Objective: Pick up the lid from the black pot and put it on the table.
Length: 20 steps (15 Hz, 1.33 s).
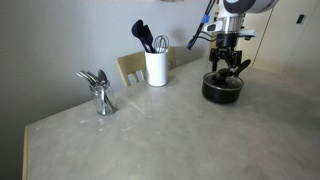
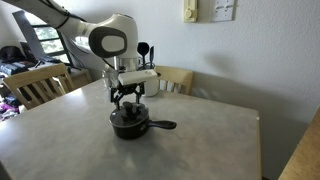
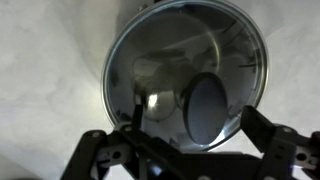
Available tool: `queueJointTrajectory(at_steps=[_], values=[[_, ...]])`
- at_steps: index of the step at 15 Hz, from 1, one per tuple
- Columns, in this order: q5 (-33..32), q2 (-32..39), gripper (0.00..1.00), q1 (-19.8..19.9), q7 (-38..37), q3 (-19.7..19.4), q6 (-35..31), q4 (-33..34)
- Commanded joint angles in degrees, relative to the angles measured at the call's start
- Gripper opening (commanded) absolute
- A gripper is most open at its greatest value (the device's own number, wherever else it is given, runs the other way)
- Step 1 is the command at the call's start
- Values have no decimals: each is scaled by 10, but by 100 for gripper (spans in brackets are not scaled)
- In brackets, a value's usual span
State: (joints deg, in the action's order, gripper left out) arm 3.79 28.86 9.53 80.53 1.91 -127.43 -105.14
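Note:
The black pot (image 1: 222, 90) sits on the grey table (image 1: 150, 130) and also shows in the other exterior view (image 2: 129, 124), its long handle (image 2: 162, 125) sticking out sideways. The glass lid (image 3: 170, 60) with its metal rim lies on the pot and fills the wrist view; its black knob (image 3: 205, 108) is near the middle. My gripper (image 1: 226, 68) hangs just above the pot in both exterior views (image 2: 128, 99). In the wrist view my gripper (image 3: 185, 142) is open, with its fingers spread on either side of the knob and nothing held.
A white utensil holder (image 1: 156, 67) with black utensils stands at the table's back edge, beside a wooden chair (image 1: 130, 67). A glass holder of cutlery (image 1: 100, 95) stands further along the table. More chairs (image 2: 40, 82) stand around the table, and a wall is behind it.

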Motion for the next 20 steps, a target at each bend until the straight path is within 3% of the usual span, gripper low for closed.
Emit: queueJointTrajectory(at_steps=[1,9,16,20], values=[[-11,2,66,-4,-18,-1,-10,1],[-22,-4,13,-10,-39,-4,-8,0],[-80,-25,13,-26,-135,-16,56,12],[-81,-35,13,-30,-182,-7,100,34]])
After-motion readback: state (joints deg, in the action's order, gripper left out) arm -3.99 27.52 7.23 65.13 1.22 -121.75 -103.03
